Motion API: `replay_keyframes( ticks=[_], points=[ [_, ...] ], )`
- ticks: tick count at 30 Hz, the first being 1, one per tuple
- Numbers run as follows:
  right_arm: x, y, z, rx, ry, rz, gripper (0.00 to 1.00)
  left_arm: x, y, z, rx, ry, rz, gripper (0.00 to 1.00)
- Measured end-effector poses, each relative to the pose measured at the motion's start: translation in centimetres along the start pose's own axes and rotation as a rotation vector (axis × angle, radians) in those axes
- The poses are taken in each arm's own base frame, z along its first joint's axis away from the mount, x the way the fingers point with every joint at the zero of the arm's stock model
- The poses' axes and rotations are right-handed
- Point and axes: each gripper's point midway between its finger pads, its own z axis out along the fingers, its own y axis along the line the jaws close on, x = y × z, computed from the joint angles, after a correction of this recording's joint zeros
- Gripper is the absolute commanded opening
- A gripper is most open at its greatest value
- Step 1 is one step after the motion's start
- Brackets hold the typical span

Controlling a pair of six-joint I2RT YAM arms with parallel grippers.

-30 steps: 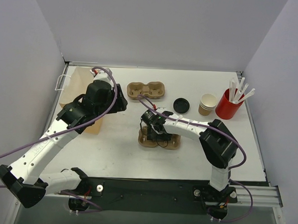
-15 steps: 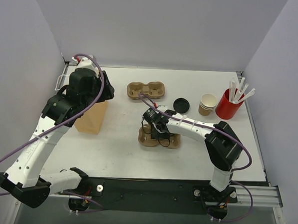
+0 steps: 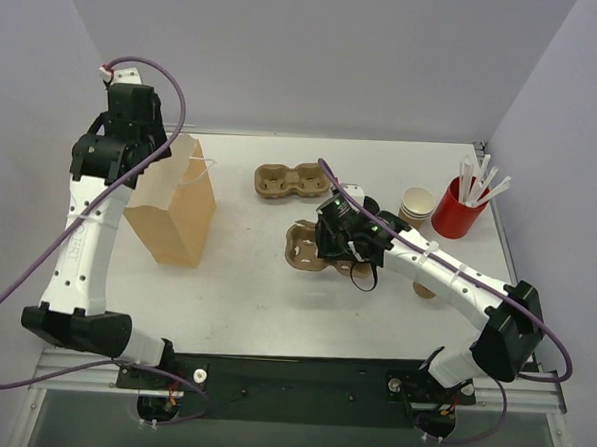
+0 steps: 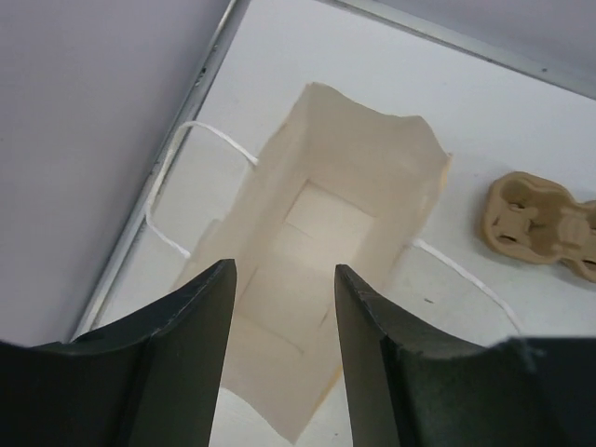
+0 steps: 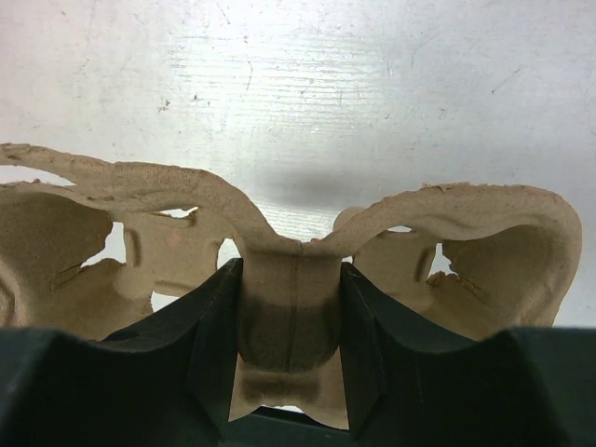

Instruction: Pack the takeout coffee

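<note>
Left gripper [image 4: 284, 268], jaws apart and holding nothing, hangs over the upright kraft paper bag [image 3: 177, 212] near the left edge of the table [image 3: 245, 293]. Bare white surface separates bag from centre. Right gripper [image 5: 291, 272] pinches the middle ridge of 1 rough moulded-pulp carrier [image 3: 305, 246]. Takeout coffee: cups stacked beside the red holder, another partly hidden under the right arm.

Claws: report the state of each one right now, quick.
Left claw: open, empty, above the open paper bag.
Right claw: shut on the middle ridge of the cup carrier.
</note>
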Motion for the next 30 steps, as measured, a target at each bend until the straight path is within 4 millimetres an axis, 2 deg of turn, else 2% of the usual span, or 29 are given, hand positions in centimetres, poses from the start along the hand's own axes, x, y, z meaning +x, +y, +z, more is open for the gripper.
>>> replay_keyframes(
  ticks=[3, 6, 12, 16, 25, 28, 30],
  points=[
    [-0.2, -0.1, -0.9, -0.026, 0.002, 0.002, 0.35, 0.2, 1.1, 2.6, -0.068, 0.049, 0.045, 0.56],
    [0.2, -0.1, -1.3, -0.038, 0.02, -0.01, 0.35, 1.6, 2.0, 5.0, -0.117, 0.121, 0.106, 0.58],
    [0.7, -0.4, -1.4, -0.046, 0.056, -0.026, 0.35, 3.7, 3.9, 7.8, -0.191, 0.233, 0.184, 0.6],
    [0.3, -0.5, -1.6, -0.052, 0.058, -0.027, 0.35, 4.5, 4.5, 8.9, -0.219, 0.268, 0.217, 0.61],
    [-0.4, -0.9, -1.7, -0.065, 0.065, -0.019, 0.35, 4.9, 5.4, 9.7, -0.231, 0.298, 0.238, 0.6],
    [-0.6, -1.0, -1.8, -0.071, 0.064, -0.02, 0.35, 5.5, 5.3, 10.3, -0.211, 0.321, 0.235, 0.57],
    [-0.7, -0.9, -1.8, -0.076, 0.067, -0.02, 0.35, 5.9, 5.2, 10.8, -0.191, 0.342, 0.231, 0.49]
  ],
)
